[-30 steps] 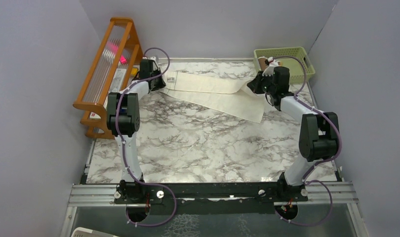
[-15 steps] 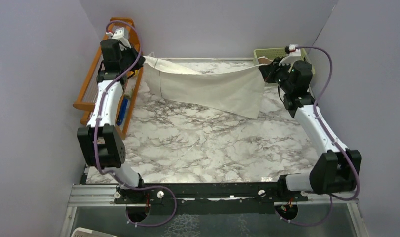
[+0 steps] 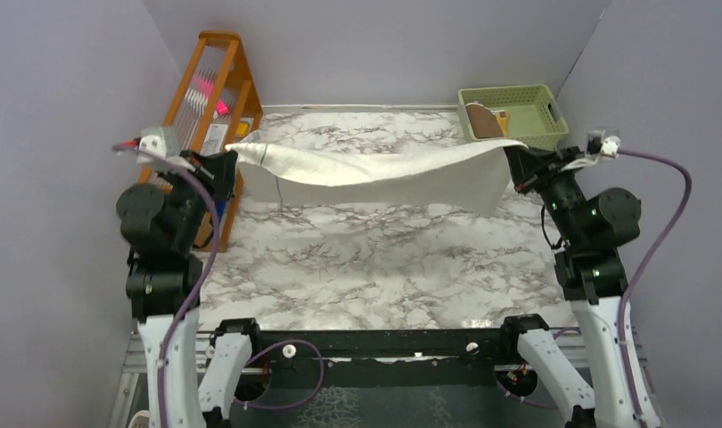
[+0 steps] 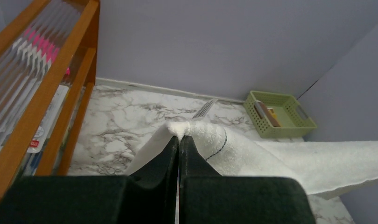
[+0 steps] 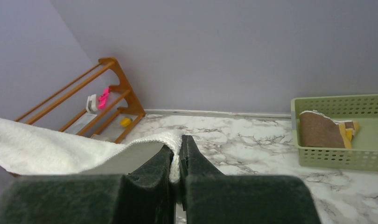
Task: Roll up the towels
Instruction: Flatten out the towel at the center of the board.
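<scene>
The cream towel hangs stretched in the air above the marble table, held at both top corners. My left gripper is shut on its left corner; in the left wrist view the cloth bunches over the fingertips. My right gripper is shut on its right corner; in the right wrist view the towel runs off to the left. The brown towel with yellow edging lies in the green basket, also seen in the right wrist view.
A wooden rack with pink and white items stands at the back left, close to my left gripper. The green basket stands at the back right corner. Grey walls enclose the marble table on three sides.
Both arms have lifted the cream towel off the table and drawn it toward the near side. It went from lying flat to hanging taut between the grippers.
</scene>
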